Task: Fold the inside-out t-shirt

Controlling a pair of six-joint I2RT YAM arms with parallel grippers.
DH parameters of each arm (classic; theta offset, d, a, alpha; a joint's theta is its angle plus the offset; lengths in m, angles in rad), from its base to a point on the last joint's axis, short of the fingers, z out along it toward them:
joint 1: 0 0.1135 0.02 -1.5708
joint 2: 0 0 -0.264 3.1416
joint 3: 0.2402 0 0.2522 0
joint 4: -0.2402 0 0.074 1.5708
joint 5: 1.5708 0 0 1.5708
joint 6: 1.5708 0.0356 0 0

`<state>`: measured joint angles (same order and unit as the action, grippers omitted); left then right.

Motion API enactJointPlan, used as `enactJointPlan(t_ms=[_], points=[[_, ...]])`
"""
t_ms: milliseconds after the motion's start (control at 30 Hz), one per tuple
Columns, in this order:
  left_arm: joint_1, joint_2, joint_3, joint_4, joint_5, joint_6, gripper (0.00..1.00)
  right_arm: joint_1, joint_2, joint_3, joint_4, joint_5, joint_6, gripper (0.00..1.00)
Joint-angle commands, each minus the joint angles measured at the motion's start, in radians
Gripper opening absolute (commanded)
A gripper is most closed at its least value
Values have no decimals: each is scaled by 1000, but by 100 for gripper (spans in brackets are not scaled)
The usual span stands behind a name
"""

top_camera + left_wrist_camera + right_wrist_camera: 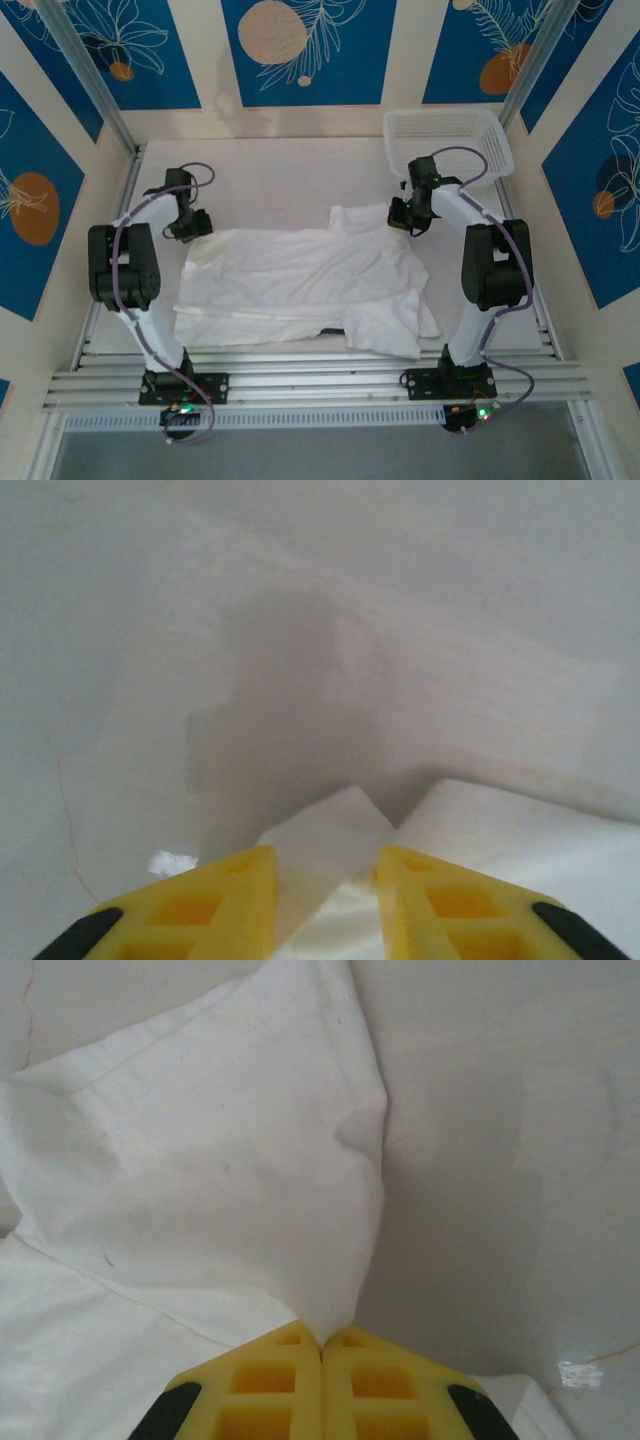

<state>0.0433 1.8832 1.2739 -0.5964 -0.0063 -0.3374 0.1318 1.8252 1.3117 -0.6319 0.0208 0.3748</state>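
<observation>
Risk of a skewed fold: the t-shirt (300, 280) lies on the desk (270, 170) between the right end effector (321, 1345), shut on its edge, and the left end effector (326, 865), slightly open over a corner and gripping nothing, so a one-sided pull could drag it crooked.

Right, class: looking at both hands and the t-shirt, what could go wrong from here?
The left hand stands open with a t-shirt corner lying loose between its jaws; lifting now would likely leave that side behind. The right hand is shut on a fold of cloth; pulling from that side only could skew or bunch the wrinkled shirt.
</observation>
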Motion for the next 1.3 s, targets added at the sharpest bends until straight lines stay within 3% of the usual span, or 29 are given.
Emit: enactJointPlan(t_ms=[0,100,367,667,1100,1267], points=[[-3,24,32,-56,-76,8,25,4,11,33,-13,-21,9,1],[-2,25,36,-57,-118,-21,14,5,14,37,-16,-18,9,1],[16,26,49,-68,-203,-101,0,1,10,24,-21,11,8,0],[75,22,41,-67,-187,-130,0,-47,8,-15,-27,5,17,0],[131,-17,-27,-10,-93,-129,24,-42,14,-8,-32,-18,10,0],[129,-61,-82,133,132,-103,30,-37,20,2,-39,-21,8,0]])
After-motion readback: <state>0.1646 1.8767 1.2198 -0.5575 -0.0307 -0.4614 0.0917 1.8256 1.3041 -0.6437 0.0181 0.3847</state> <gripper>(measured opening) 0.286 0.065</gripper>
